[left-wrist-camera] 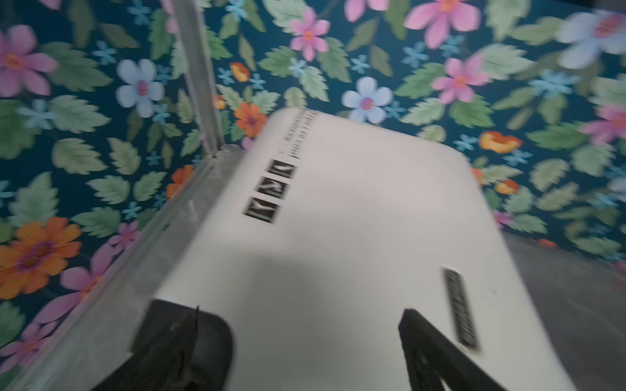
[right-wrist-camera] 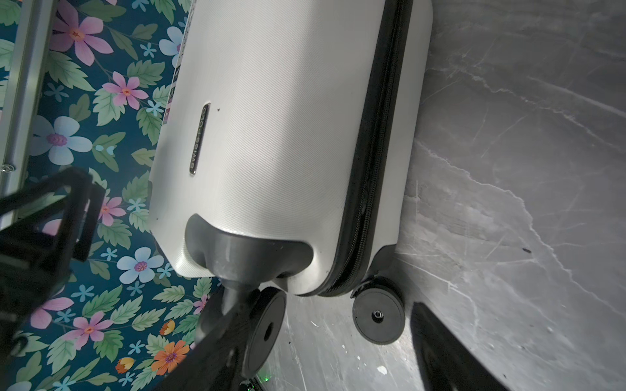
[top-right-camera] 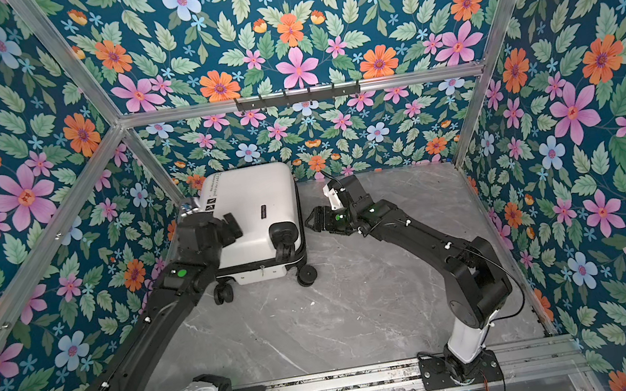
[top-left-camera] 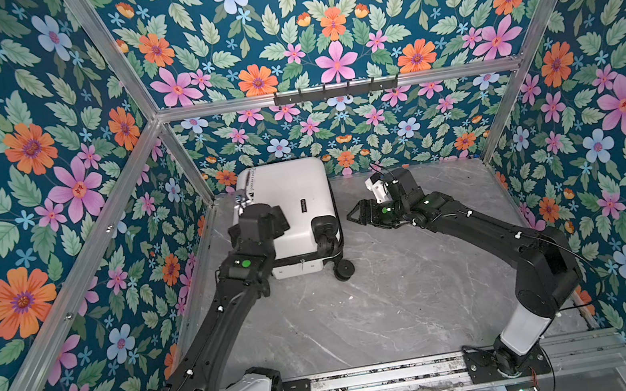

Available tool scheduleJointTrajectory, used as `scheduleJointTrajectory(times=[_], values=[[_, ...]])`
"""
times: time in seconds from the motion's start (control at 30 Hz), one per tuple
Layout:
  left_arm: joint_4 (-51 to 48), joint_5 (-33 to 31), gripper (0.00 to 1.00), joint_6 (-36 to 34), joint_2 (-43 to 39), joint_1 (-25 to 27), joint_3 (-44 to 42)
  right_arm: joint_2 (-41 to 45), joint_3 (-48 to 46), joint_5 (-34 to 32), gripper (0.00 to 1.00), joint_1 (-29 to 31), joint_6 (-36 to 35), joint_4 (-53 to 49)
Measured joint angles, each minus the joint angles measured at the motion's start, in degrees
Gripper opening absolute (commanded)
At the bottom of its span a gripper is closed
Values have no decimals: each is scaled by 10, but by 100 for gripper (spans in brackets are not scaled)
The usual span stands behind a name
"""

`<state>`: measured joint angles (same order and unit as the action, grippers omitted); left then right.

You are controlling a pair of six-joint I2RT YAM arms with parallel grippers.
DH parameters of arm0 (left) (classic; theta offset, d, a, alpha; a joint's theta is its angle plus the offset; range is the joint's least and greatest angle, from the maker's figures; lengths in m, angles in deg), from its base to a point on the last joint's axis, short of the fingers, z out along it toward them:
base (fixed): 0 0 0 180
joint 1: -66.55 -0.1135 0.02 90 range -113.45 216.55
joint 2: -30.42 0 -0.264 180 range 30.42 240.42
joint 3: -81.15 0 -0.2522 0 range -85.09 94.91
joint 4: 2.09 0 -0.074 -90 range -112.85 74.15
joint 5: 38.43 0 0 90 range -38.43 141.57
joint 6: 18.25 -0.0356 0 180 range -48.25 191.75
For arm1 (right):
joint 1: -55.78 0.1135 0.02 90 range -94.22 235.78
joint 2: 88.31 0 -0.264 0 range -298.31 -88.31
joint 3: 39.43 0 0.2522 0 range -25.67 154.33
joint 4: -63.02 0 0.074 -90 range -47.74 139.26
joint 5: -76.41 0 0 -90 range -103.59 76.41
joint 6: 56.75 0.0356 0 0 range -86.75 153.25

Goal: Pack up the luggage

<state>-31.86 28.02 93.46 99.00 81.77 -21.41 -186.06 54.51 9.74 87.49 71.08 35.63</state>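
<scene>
Luggage (top-left-camera: 293,185) beneath splayed left hand (left-wrist-camera: 301,318).

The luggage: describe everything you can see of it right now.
The luggage is a small white hard-shell suitcase with a fine textured shell, black zipper closed around its seam, black spinner wheels, a dark name badge, and black text with three square icons. It lies flat on a broad side on the grey marble-look table, in the far left corner. Nothing grips it.
</scene>
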Motion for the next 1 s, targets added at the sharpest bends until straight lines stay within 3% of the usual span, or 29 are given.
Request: scheduleJointTrajectory(times=[0.3,0.43,0.77,1.0], values=[[-25,77,97,23,109,-198,83,-15,-11,2,71,22,10,4],[-23,130,95,38,173,-257,94,-15,-19,2,72,25,10,9],[-32,301,92,21,315,-277,210,-36,-10,2,67,24,-10,24],[7,396,90,15,355,-271,231,-28,-43,15,66,42,-36,55]])
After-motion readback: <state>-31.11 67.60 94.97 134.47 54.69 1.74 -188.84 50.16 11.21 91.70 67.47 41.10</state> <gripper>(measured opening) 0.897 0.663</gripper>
